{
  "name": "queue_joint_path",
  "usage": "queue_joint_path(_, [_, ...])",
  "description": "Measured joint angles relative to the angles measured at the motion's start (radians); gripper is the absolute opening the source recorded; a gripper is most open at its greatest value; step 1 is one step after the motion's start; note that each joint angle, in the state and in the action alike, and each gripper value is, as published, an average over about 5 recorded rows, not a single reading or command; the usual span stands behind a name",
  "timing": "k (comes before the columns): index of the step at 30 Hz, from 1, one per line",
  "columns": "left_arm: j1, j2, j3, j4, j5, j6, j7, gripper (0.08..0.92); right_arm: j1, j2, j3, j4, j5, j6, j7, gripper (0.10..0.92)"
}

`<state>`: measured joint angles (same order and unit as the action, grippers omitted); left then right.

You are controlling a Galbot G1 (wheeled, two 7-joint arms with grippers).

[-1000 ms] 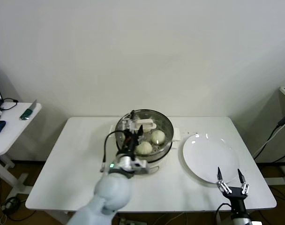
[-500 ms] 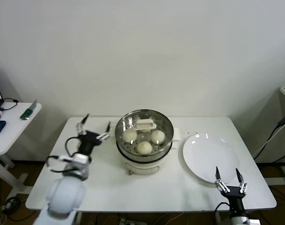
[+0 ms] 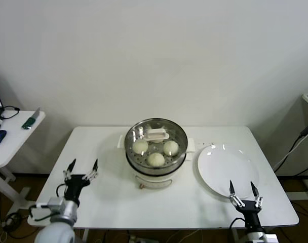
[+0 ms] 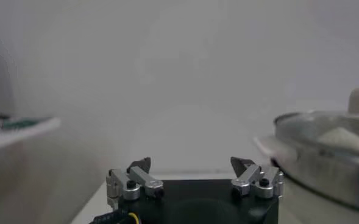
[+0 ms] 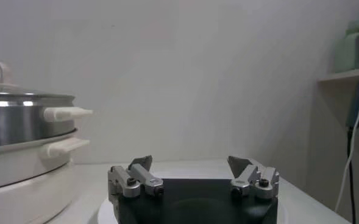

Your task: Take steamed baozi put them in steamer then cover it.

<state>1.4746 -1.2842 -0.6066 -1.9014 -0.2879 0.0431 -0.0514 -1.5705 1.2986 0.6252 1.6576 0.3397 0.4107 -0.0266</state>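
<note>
Over at the far left a small side table point(image 3: 12, 139) stood apart from the white worktop point(image 3: 103, 202). The left gripper point(image 3: 81, 168) was high over the worktop's front left corner, its fingers point(image 4: 139, 165) spread wide and holding nothing, well apart from the steamer point(image 3: 155, 152). The steamer stood at the middle of the worktop, toward the back, its shiny steel basket on the white pot base. A glass lid point(image 3: 139, 132) with a white handle covered it. Through the glass three steamed baozi point(image 3: 155, 159) showed, lying close together on the perforated floor; a fourth I could not make out. Just to the right lay a flat white plate point(image 3: 226, 169). The right gripper point(image 3: 243, 191) was at the plate's near edge, fingers point(image 5: 141, 164) likewise parted and empty.
</note>
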Motion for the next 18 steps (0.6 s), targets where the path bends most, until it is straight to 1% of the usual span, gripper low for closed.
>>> queue_joint_path(8, [0.055, -0.014, -0.002, 0.055, -0.054, -0.079, -0.005, 0.823, 0.002, 0.000, -0.004, -0.009, 0.001, 0.001, -0.002, 0.823])
queue_joint_path(18, [0.085, -0.030, -0.004, 0.083, -0.073, -0.125, -0.010, 0.823, 0.006, 0.003, -0.010, -0.019, 0.001, 0.013, 0.006, 0.823])
